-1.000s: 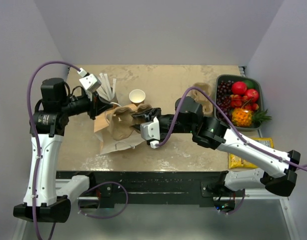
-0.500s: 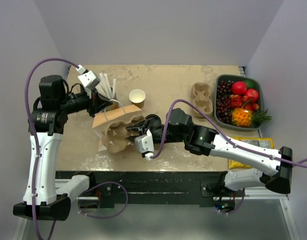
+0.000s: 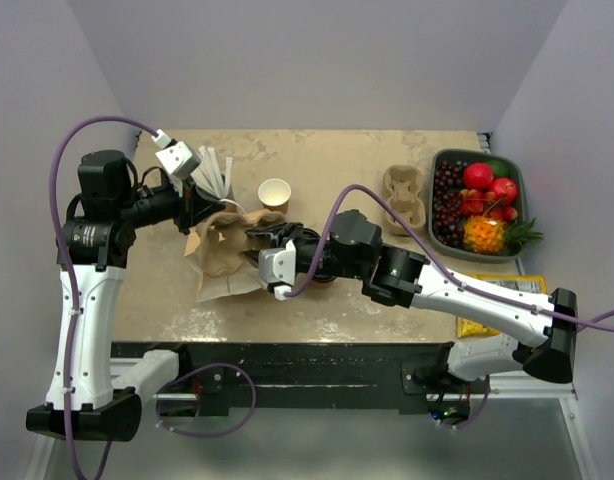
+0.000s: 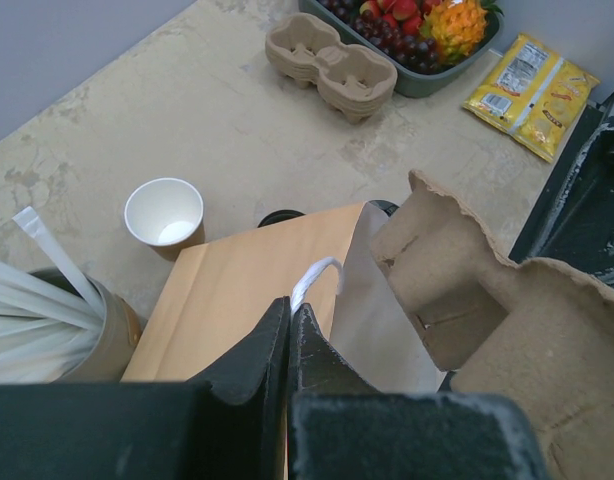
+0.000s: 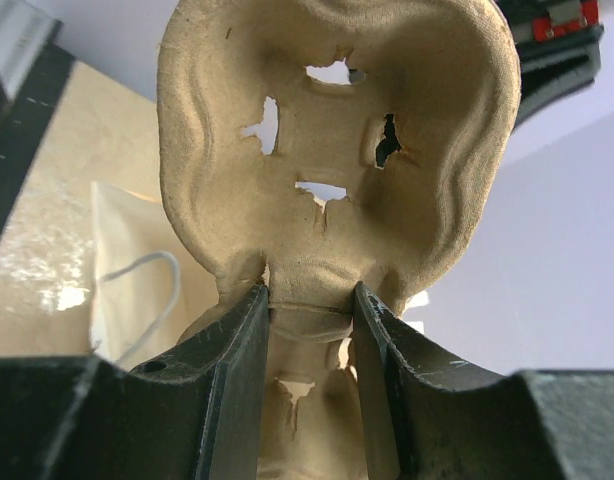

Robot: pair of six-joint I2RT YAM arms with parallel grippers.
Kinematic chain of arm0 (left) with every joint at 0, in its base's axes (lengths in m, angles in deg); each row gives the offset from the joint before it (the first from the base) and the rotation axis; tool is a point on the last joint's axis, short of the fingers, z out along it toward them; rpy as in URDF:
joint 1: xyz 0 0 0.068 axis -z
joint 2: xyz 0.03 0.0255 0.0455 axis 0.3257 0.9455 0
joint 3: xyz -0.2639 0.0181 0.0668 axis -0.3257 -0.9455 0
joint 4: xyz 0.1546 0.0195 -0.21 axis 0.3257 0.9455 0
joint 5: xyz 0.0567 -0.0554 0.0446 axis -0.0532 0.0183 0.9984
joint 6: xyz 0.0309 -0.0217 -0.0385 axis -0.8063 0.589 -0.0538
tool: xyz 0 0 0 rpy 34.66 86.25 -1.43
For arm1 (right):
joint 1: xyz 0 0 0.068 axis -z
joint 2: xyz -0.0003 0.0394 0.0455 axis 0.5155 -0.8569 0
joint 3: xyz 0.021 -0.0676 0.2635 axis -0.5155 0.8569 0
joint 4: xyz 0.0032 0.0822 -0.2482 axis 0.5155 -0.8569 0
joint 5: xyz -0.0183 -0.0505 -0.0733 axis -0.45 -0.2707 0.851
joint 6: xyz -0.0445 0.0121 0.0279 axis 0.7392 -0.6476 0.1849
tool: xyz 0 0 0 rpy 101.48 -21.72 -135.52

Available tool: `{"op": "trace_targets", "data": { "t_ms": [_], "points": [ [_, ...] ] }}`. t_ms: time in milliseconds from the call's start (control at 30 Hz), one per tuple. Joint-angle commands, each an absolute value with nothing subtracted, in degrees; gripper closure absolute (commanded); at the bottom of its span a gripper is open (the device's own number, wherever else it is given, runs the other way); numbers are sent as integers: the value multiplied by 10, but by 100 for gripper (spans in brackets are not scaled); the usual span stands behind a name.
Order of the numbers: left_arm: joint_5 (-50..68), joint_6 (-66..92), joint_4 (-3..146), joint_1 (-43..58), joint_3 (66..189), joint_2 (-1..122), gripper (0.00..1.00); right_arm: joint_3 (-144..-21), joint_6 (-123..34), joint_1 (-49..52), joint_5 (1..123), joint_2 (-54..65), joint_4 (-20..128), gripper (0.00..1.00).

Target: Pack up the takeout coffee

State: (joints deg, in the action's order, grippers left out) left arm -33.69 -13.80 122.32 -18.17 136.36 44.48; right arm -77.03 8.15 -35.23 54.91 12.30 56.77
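Right hand grasping beige moulded-pulp cup carrier
It has moved up-left, at the brown paper bag; left hand clenched on white handle.

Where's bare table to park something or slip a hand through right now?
Free: far middle, between lidless cup and carrier stack; near strip in front of the paper bag. Crowded: around the bag, where the left gripper and the right gripper with its cup carrier meet, and by the fruit tray.

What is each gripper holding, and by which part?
Left gripper pinches the paper bag at its top edge, by the white handle. Right gripper clamps a pulp cup carrier at its narrow waist.
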Motion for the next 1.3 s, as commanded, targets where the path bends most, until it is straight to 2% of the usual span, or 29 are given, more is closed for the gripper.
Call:
{"op": "trace_targets", "data": {
  "t_ms": [0,567,767,1067,1267],
  "points": [
    [-354,-117,1221,-180,1380,440,100,-786,96,-357,612,114,594,91],
    [-366,-75,1195,-180,1389,439,100,-721,245,-435,693,123,582,92],
    [-365,-73,1194,-180,1386,439,100,-735,224,-437,693,127,558,93],
    [-373,-59,1186,-180,1373,420,100,-819,61,-437,723,88,471,92],
    [-389,-37,1163,-180,1373,413,100,-842,80,-439,733,63,426,92]
  ]
}}
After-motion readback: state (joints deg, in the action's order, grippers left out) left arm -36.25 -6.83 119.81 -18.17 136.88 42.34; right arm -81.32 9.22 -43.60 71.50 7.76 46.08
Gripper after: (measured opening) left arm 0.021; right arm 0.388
